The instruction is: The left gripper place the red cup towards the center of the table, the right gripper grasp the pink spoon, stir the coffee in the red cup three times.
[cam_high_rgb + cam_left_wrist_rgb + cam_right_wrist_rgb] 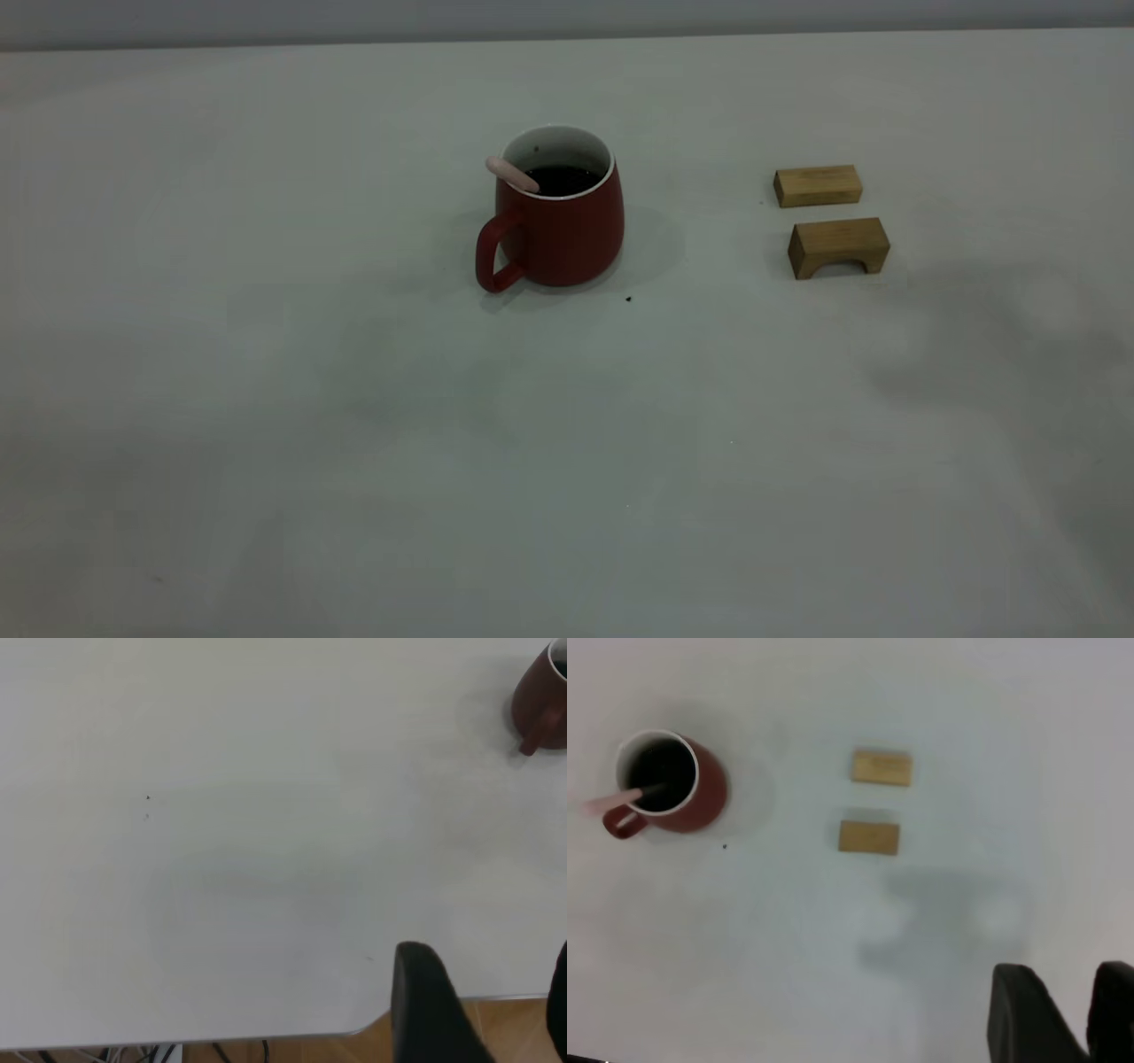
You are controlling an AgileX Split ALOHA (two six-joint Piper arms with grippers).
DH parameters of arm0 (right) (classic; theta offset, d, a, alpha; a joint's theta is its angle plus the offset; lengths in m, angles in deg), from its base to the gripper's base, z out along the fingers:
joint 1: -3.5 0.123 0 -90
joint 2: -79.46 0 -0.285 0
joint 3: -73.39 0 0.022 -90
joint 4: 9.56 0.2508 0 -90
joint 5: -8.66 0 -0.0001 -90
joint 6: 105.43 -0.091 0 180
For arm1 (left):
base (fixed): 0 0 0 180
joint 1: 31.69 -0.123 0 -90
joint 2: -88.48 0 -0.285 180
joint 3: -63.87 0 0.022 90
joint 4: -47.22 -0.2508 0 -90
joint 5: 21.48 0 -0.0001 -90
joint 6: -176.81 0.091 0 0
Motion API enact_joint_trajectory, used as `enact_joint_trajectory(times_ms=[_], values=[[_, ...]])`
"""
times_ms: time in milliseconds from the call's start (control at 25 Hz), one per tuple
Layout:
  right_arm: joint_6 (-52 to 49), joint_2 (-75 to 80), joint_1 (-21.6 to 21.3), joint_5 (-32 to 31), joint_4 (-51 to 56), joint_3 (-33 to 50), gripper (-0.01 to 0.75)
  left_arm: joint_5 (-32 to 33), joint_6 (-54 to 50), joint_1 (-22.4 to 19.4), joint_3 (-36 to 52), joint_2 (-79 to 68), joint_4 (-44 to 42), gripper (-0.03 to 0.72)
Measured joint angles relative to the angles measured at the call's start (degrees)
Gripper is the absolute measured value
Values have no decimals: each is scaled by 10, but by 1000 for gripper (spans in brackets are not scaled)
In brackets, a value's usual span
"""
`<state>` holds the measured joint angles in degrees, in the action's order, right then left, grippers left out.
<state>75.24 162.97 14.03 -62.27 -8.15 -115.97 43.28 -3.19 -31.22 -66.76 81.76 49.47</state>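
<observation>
Pink spoon (512,175) is seen leaning in red cup (560,209): judged light, stiff, slippery; its handle is best pinched. Right gripper (1063,1014) and left gripper (483,1010): slightly parted, empty.

1. Neither arm is showing in the exterior view; only the wrist views are catching parts of the grippers.
2. The left gripper (496,1010) is hanging above the bench edge, one dark finger (430,1005) showing fully and the other only as a sliver at the frame's border. The jaws are standing parted, with open space between them and nothing held.
3. The right gripper (1091,1014) is hovering high over the bench, two dark fingers (1028,1019) showing at the frame's corner. The jaws are standing slightly apart, gripping nothing.
</observation>
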Motion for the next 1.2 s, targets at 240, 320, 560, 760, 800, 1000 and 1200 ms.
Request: enact_joint_trajectory(times_ms=[240,320,560,760,800,1000,1200], values=[[0,-194,0,0,0,148,228,0,0,0,0,0,0,407],[0,-265,0,0,0,203,228,0,0,0,0,0,0,407],[-1,-452,0,0,3,356,233,0,0,0,0,0,0,407],[-1,-574,-12,4,23,466,236,0,0,0,0,0,0,407],[-1,-599,-19,6,28,483,236,0,0,0,0,0,0,407],[-1,-702,-59,14,46,554,236,0,0,0,0,0,0,407],[0,-745,-60,34,46,584,236,0,0,0,0,0,0,407]])
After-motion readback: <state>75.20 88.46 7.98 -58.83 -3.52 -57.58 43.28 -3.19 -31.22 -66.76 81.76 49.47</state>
